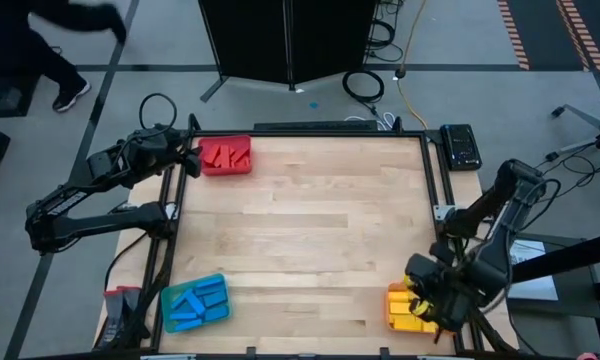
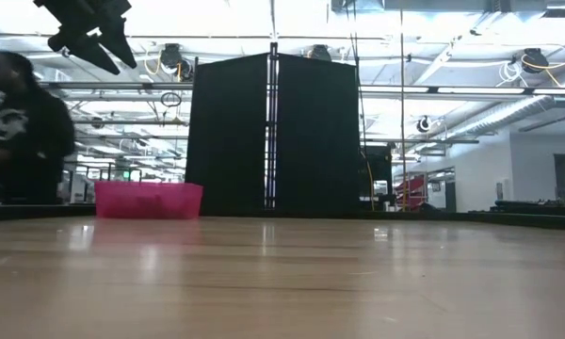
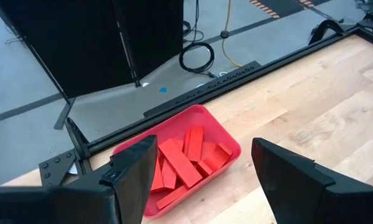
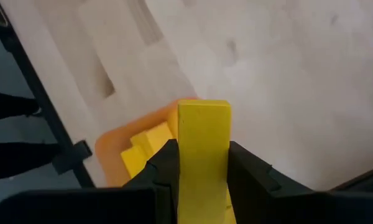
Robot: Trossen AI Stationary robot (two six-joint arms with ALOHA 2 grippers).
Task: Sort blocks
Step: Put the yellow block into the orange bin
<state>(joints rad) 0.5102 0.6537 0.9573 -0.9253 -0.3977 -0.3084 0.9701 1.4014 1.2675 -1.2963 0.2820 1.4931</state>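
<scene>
At the table's five o'clock, the right gripper (image 4: pixel 202 168) pinches a yellow block (image 4: pixel 203 146) over the orange tray (image 1: pixel 393 305), apparently for dropping, while the left gripper (image 3: pixel 199 180) hangs open and empty over the red tray (image 3: pixel 227 140) at eleven.

Red blocks (image 3: pixel 185 163) in red tray (image 3: pixel 231 140), yellow block (image 4: pixel 202 149) over orange tray (image 4: pixel 109 151).

Even bright overhead light. Ceiling lamps (image 2: pixel 169 52) blown out in low view, glare streaking counter (image 2: pixel 292 273); near counter surface soft, out of focus. Right wrist view washed pale, wood grain blurred. Shadows faint in high view.
</scene>
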